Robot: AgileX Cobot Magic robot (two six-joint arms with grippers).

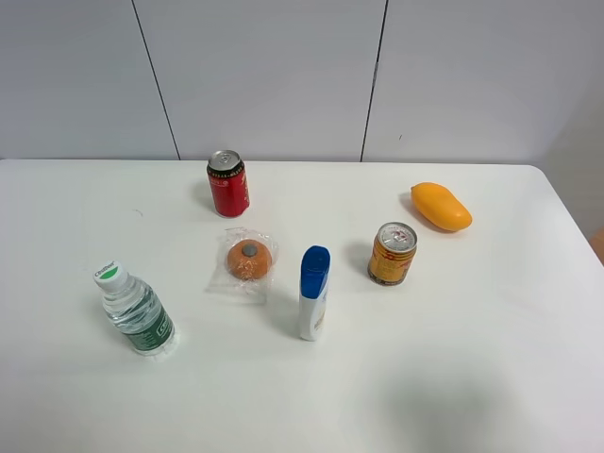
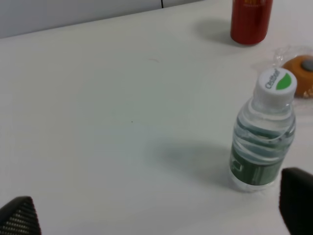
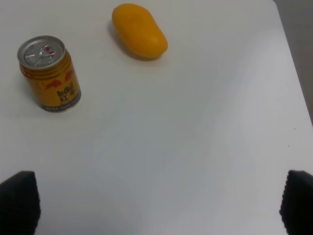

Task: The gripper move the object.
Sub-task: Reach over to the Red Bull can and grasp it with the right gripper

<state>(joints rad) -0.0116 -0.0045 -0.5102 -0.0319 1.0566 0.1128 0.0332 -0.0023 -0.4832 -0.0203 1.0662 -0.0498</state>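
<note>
The object, a small yellow-gold can with red markings and a silver top, stands upright right of the table's middle; the right wrist view also shows the can. My right gripper is open, its two black fingertips wide apart over bare table, well short of the can. My left gripper is open too, with one fingertip at each side of its view. Neither arm appears in the exterior high view.
On the white table stand a red soda can, a wrapped orange bun, a blue-capped white bottle, a water bottle at the left and a mango at the right.
</note>
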